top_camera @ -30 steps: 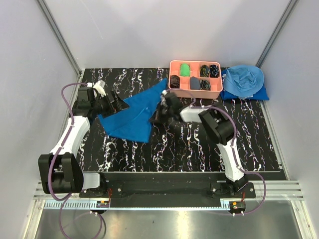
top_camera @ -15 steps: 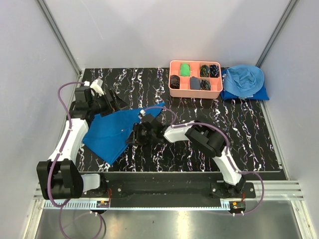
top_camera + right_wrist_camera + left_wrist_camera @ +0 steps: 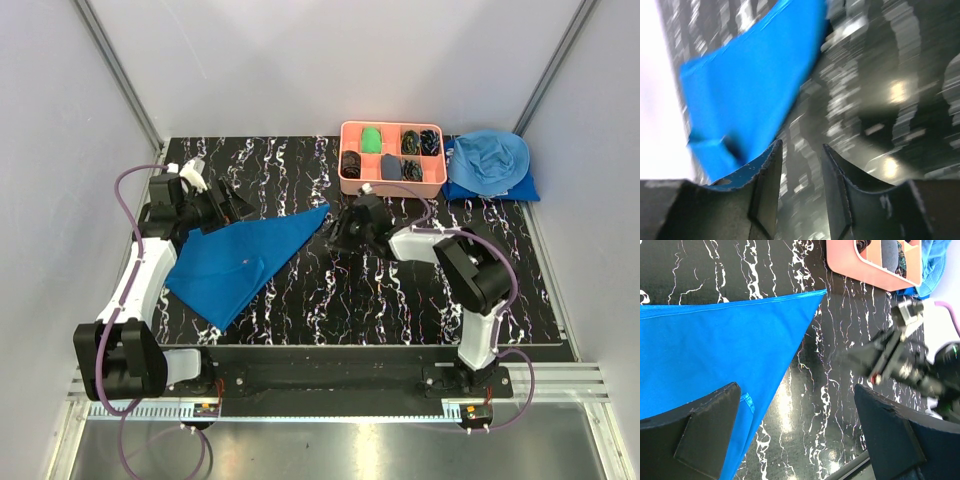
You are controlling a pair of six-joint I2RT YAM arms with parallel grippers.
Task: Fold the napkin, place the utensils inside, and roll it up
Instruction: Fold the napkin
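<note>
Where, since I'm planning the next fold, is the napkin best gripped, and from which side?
Probably the napkin's pointed right corner: a free tip lying flat, nearest the right gripper, which could come low from the right.

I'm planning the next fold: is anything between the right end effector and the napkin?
Nothing visible. Only bare table separates the right end effector from the pointed corner of the napkin; the pink tray sits behind, off that line.
</note>
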